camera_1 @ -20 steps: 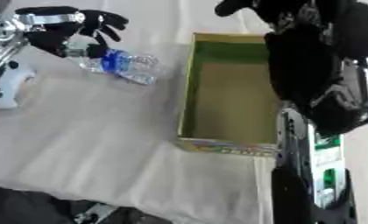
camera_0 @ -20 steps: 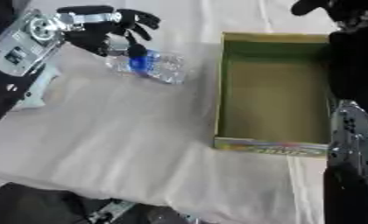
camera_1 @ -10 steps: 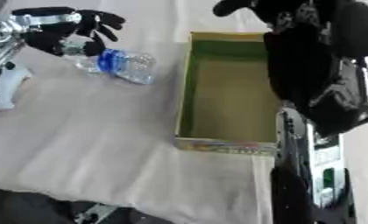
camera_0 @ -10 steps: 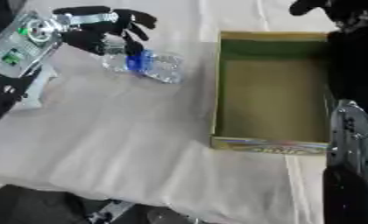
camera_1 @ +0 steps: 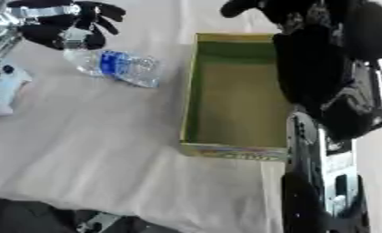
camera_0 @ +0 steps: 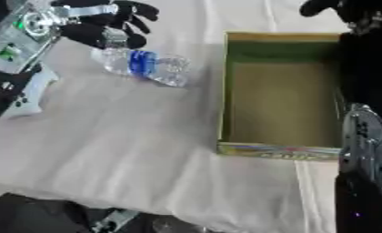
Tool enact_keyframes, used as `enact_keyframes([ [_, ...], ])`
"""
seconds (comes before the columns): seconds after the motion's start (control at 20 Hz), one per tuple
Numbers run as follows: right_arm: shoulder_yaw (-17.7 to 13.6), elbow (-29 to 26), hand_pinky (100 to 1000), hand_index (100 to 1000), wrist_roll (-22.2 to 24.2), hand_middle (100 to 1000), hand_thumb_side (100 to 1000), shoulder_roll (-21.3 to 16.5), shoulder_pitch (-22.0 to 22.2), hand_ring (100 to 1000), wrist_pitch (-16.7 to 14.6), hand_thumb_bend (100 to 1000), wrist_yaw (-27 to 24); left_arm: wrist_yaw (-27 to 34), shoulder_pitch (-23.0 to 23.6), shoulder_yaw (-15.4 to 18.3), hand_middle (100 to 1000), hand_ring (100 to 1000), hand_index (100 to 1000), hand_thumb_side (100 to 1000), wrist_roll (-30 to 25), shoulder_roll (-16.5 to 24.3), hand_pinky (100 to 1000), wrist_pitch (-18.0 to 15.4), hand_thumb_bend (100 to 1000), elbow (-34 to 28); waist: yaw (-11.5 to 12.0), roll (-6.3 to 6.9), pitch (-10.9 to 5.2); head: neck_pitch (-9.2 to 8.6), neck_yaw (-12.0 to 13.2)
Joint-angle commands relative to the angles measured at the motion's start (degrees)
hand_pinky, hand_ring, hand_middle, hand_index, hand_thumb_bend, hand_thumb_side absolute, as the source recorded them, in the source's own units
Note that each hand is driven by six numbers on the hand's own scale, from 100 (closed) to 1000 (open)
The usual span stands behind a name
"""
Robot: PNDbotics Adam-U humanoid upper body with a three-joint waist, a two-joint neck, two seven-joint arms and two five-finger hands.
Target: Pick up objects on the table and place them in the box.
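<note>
Water bottle point(camera_0: 144, 67) lying at ten o'clock of box point(camera_0: 283, 93), under spread, empty left robot hand point(camera_0: 107, 23): close round its middle before lifting.

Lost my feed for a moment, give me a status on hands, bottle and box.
Left hand at the plastic bottle's cap end, fingers spread, not grasping. Right hand above the box's right edge. Bottle lying on the cloth, nothing seen inside the box, path between clear.

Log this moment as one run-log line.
left hand: fingers spread at bottle cap end | bottle: lying on table | box: empty | right hand: unclear
</note>
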Motion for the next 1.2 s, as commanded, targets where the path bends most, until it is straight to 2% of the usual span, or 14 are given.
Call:
enact_keyframes([
  [0.05, 0.3, -1.0, 623, 895, 0.3, 866, 1000, -0.2, -0.7, 755, 0.0, 100, -0.2, -0.8, -1.8, 1.0, 1000, 870, 943, 714, -0.1, 0.5, 736, -0.2, 366, 0.9, 0.0, 0.27, -0.77, -0.22, -0.4],
  [0.55, 0.4, -1.1, 623, 896, 0.5, 867, 1000, -0.4, -0.8, 755, 0.2, 100, -0.3, -2.6, -4.3, 0.7, 1000, 870, 942, 726, -1.2, -2.0, 736, -0.8, 365, 4.9, -0.8, 0.51, -0.37, -0.22, -0.7],
  [1.2, 0.4, -1.5, 622, 887, 0.8, 857, 1000, -0.7, -0.8, 755, 0.6, 100, -0.6, -2.8, -3.0, 0.3, 1000, 870, 942, 759, -2.6, -2.4, 743, -1.3, 367, 7.1, -1.3, 0.81, 0.1, -0.22, -0.8],
])
